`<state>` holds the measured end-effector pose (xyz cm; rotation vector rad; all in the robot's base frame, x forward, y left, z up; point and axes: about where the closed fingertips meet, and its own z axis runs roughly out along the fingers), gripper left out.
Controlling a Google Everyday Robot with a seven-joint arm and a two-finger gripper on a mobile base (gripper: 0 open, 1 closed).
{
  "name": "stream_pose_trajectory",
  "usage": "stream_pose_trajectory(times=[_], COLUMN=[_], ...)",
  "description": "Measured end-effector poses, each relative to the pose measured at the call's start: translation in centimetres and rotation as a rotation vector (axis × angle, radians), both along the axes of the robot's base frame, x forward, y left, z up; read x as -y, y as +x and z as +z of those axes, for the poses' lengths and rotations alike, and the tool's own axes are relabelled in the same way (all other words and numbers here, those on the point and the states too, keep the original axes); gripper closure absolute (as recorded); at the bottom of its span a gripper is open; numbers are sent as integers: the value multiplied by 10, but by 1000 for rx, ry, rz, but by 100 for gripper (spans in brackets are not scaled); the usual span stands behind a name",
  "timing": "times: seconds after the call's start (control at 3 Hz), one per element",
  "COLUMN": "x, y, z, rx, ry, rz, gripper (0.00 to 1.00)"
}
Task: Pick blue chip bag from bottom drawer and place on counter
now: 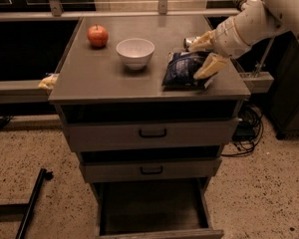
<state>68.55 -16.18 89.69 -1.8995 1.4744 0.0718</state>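
The blue chip bag [182, 69] lies flat on the counter [104, 76], at its right side, next to the white bowl. My gripper [205, 54] is at the bag's right end, just above the counter. Its two pale fingers are spread apart, one finger [201, 40] behind the bag and the other [209, 66] over the bag's right edge. The gripper is open. The bottom drawer [154, 218] is pulled out and its dark interior shows nothing inside.
A white bowl [135, 52] stands mid-counter and a red apple [97, 35] at the back left. A small silver can [190, 42] lies behind the gripper. Two upper drawers [152, 133] are closed. A yellowish object [48, 81] sits on the left ledge. Cables [246, 131] lie at the right.
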Motion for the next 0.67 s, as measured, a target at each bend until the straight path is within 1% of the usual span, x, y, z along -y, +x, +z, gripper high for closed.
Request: stream_pose_trajectory(times=[0.33,0.67], x=[0,0], y=[0,0], z=[0,0], rx=[0,0], ry=[0,0], rz=[0,0], gripper=[0,0])
